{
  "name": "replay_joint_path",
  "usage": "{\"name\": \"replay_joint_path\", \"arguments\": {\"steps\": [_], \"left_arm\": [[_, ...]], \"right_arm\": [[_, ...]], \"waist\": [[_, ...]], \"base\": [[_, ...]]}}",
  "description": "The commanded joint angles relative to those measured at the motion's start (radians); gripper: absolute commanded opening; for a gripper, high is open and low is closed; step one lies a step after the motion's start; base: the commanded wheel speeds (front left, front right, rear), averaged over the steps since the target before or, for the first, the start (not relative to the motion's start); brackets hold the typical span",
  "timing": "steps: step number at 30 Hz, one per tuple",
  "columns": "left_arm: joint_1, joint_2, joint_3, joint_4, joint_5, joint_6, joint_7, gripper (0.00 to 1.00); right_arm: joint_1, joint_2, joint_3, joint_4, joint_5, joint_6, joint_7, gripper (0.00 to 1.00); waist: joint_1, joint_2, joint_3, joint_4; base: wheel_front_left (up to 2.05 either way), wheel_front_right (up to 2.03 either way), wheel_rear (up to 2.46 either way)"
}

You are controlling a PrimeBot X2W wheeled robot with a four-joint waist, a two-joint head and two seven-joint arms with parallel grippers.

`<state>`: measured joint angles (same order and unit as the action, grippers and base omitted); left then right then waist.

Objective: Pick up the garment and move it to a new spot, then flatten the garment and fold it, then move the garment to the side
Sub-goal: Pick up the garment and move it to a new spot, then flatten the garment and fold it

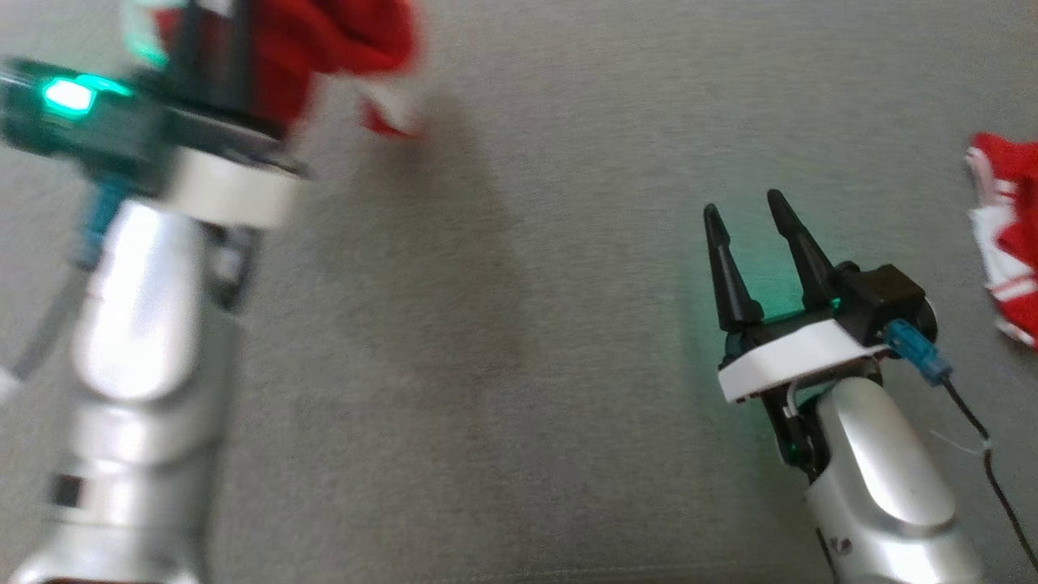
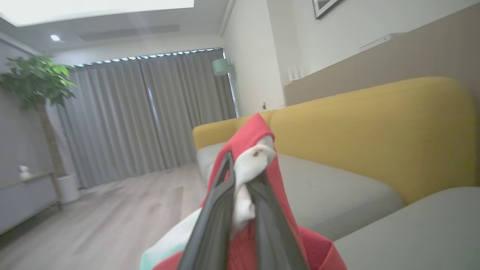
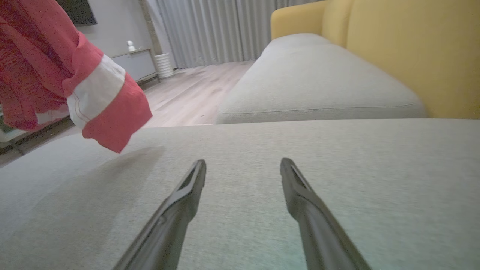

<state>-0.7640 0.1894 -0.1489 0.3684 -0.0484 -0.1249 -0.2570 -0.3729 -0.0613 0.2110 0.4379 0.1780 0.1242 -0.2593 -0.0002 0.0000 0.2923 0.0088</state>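
Garment (image 1: 340, 40) held clear of the sofa seat (image 1: 519, 341) by the left hand (image 2: 243, 176).
The left hand is clamped tight on a bunched red-and-white fold. The remainder hangs below it, and a white-banded sleeve end hangs free above the seat and casts a shadow there. The right hand (image 1: 744, 207) is well apart to the right, low over the seat, fingers spread wide and gripping nothing. A second red-and-white cloth (image 1: 1005, 235) lies on the seat at the far right. A yellow backrest (image 3: 412, 48) stands behind.
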Motion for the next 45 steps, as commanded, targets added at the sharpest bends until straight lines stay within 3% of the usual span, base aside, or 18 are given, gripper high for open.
{"name": "replay_joint_path", "arguments": {"steps": [1, 5, 10, 11, 12, 13, 19, 27, 34, 45], "left_arm": [[0.015, -0.011, -0.013, -0.053, -0.022, -0.004, -0.005, 0.00], [0.085, -0.095, -0.060, -0.057, -0.066, -0.004, -0.005, 0.00], [0.198, -0.134, -0.123, -0.030, -0.112, 0.016, -0.005, 0.00], [0.218, -0.136, -0.132, -0.025, -0.120, 0.025, -0.005, 0.18], [0.240, -0.137, -0.142, -0.016, -0.124, 0.034, -0.005, 0.56], [0.262, -0.138, -0.153, 0.000, -0.126, 0.041, -0.005, 1.00], [0.366, -0.139, -0.161, 0.044, -0.151, 0.085, -0.005, 1.00], [0.568, -0.139, -0.012, -0.010, -0.135, 0.145, -0.005, 1.00], [0.731, -0.139, 0.100, -0.087, -0.091, 0.153, -0.005, 1.00], [0.783, -0.139, 0.111, -0.096, -0.094, 0.149, -0.005, 1.00]], "right_arm": [[0.007, 0.011, 0.007, -0.027, 0.010, 0.007, -0.002, 1.00], [0.021, 0.011, -0.003, -0.025, 0.015, 0.007, -0.002, 1.00], [0.044, 0.011, -0.012, -0.023, 0.014, 0.007, -0.002, 1.00], [0.047, 0.011, -0.014, -0.024, 0.014, 0.007, -0.002, 1.00], [0.051, 0.011, -0.016, -0.023, 0.013, 0.007, -0.002, 1.00], [0.053, 0.011, -0.018, -0.021, 0.013, 0.007, -0.002, 1.00], [0.067, 0.011, -0.022, -0.017, 0.015, 0.007, -0.002, 1.00], [0.099, 0.011, -0.021, -0.017, 0.020, 0.007, -0.002, 1.00], [0.153, 0.011, -0.005, 0.000, 0.025, 0.007, -0.002, 1.00], [0.187, 0.011, 0.002, 0.015, 0.018, 0.007, -0.002, 1.00]], "waist": [[0.0002, 0.0000, -0.040, -0.069], [0.0002, 0.0000, -0.057, -0.132], [0.0002, 0.0000, -0.070, -0.184], [0.0002, 0.0000, -0.071, -0.190], [0.0002, 0.0000, -0.072, -0.193], [0.0002, 0.0000, -0.073, -0.195], [0.0002, 0.0000, -0.087, -0.183], [0.0002, 0.0000, -0.162, -0.119], [0.0002, 0.0000, -0.238, -0.084], [0.0002, 0.0000, -0.242, -0.080]], "base": [[0.00, 0.00, 0.00], [0.00, 0.00, 0.00], [0.00, 0.00, 0.00], [0.00, 0.00, 0.00], [0.00, 0.00, 0.00], [0.00, 0.00, 0.00], [0.00, 0.00, 0.00], [0.00, 0.00, 0.00], [0.00, 0.00, 0.00], [0.00, 0.00, 0.00]]}}
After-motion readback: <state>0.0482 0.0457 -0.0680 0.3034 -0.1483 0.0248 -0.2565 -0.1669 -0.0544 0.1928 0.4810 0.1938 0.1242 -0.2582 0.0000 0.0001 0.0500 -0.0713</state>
